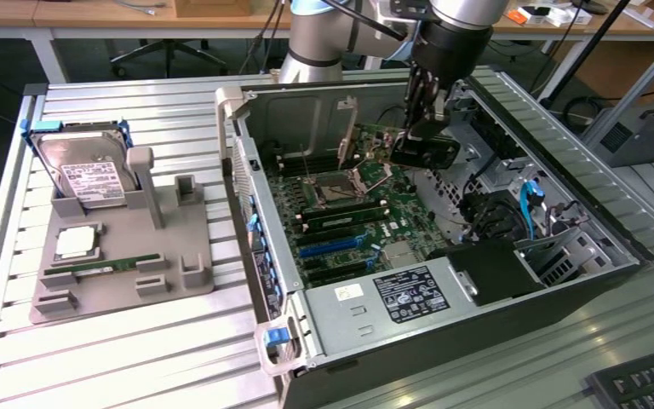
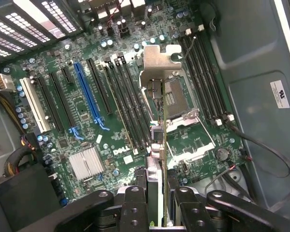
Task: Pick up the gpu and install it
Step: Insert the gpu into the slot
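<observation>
A: Where was the gpu [image 2: 155, 145] at that moment?

B: In the claw [image 2: 157, 212]. In the wrist view the card stood edge-on between the two fingers [image 2: 135, 208], its silver bracket [image 2: 159, 60] at the far end, hanging above the motherboard [image 2: 87, 111] close to the open CPU socket [image 2: 176, 99]. The fingers were drawn in narrow against its two faces.

A: And from outside?

B: In the exterior view the arm [image 1: 446, 34] reached down into the open computer case [image 1: 441, 290] from its back edge, and the claw [image 1: 424, 128] held a dark card, the gpu [image 1: 424, 152], over the upper part of the board, above the socket. Whether the card touched anything below it I could not tell.

A: Which slots lay nearby?

B: The long blue slot [image 2: 89, 94] and the black ones beside it sat off to one side of the card, apart from it; the memory slots [image 2: 130, 111] ran just next to it.

A: Anything else on the bench [image 1: 111, 358]?

B: A grey holder tray [image 1: 180, 281] lay toward the exterior view's left edge, beside the case. A hard drive [image 1: 86, 175] stood in its far end, with a processor [image 1: 75, 243] and a RAM stick [image 1: 94, 271] nearer the front. A keyboard [image 1: 645, 383] showed at the front corner on the exterior view's right.
</observation>
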### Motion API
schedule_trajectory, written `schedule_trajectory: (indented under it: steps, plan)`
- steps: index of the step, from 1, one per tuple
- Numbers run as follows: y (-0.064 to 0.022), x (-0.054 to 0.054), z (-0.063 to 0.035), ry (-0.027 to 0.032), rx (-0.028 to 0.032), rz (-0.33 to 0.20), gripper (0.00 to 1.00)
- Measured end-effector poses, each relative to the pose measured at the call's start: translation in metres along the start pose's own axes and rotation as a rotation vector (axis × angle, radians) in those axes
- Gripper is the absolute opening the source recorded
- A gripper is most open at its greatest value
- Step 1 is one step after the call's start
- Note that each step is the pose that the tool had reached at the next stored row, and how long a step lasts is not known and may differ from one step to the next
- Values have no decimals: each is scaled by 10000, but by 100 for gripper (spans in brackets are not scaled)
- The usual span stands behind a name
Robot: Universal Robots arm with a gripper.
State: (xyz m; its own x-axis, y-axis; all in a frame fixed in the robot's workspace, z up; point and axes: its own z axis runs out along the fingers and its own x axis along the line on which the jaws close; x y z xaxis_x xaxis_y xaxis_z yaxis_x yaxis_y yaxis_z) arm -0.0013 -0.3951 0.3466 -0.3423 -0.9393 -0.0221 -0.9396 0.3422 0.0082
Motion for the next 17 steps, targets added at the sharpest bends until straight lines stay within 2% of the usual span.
schedule_trajectory:
  steps: [17]
  plan:
    - [0,0,3,20,-11,-726,27]
